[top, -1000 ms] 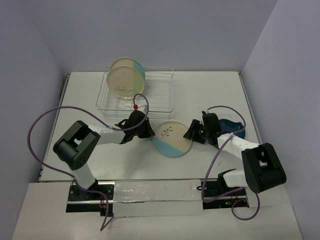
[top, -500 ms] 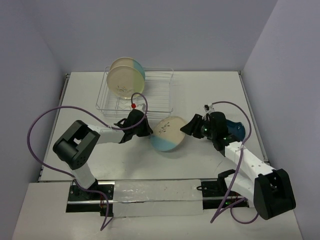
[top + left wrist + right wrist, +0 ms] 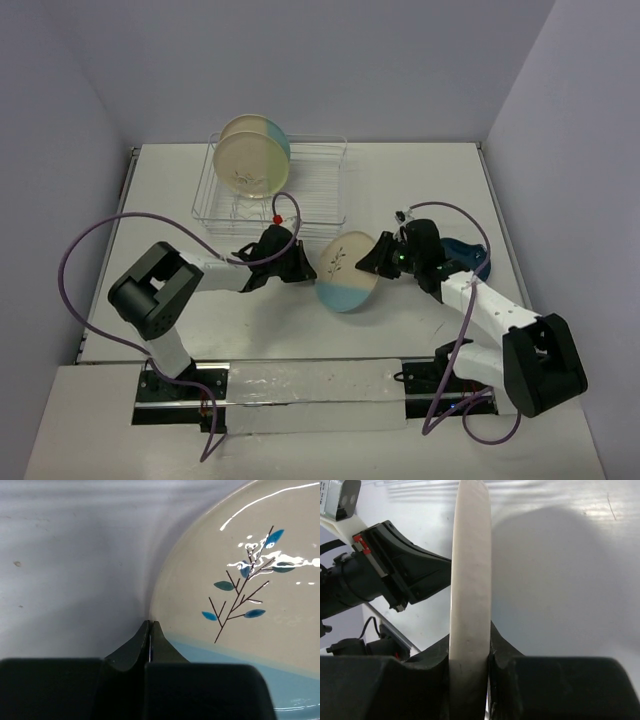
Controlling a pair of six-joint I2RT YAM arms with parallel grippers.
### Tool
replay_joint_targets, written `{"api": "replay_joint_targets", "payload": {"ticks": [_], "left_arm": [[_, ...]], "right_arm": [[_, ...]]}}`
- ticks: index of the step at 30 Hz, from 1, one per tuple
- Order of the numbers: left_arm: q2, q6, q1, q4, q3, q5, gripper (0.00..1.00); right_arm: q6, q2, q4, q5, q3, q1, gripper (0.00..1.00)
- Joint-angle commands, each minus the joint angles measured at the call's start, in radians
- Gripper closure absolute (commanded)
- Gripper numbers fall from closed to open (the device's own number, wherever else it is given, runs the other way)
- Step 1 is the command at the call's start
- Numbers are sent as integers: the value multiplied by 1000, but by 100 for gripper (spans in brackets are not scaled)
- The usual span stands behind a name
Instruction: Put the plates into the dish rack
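Observation:
A cream plate with a light-blue segment and sprig motif point(image 3: 345, 270) is tilted up off the table. My right gripper point(image 3: 378, 258) is shut on its right rim; the right wrist view shows the plate edge-on point(image 3: 470, 580) between the fingers point(image 3: 505, 652). My left gripper point(image 3: 305, 268) is shut and empty, with its tips point(image 3: 150, 625) at the plate's left rim point(image 3: 250, 580). Two plates point(image 3: 250, 158) stand upright in the silver wire dish rack point(image 3: 310, 190) at the back. A dark blue plate point(image 3: 468, 255) lies on the table, partly hidden under my right arm.
The rack's right half holds only thin upright dividers point(image 3: 315, 175). Purple cables loop from both arms, one on the left point(image 3: 90, 250) and one on the right point(image 3: 445, 215). Walls close the table at the back and both sides. The left arm shows in the right wrist view point(image 3: 395, 575).
The sprig plate lay flat a second ago; my right gripper has taken its right rim and tipped it up. My left gripper has followed the plate's left rim slightly right.

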Motion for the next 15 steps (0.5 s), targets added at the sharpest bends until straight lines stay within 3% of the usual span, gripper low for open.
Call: {"api": "replay_joint_targets", "payload": {"ticks": [1,3,5,8,11,15], "left_arm": [[-38,-2,-30,-20,-13,86,100],[-76,4,-31,-46,-6,64,100],[-110,9,-31,-67,1,43,95],[-177,25,-31,-130,31,-53,58],[-252,50,-31,-177,64,-142,42],[-377,69,-29,-196,82,-224,9]], "right_arm": [[-41,-92,-80,73,88,30,87],[-62,-131,-136,152,102,30,98],[-80,-155,-168,198,115,30,100],[-130,-196,-228,287,163,30,100],[-171,-243,-272,396,204,30,100],[-220,-333,-296,532,276,30,100]]}}
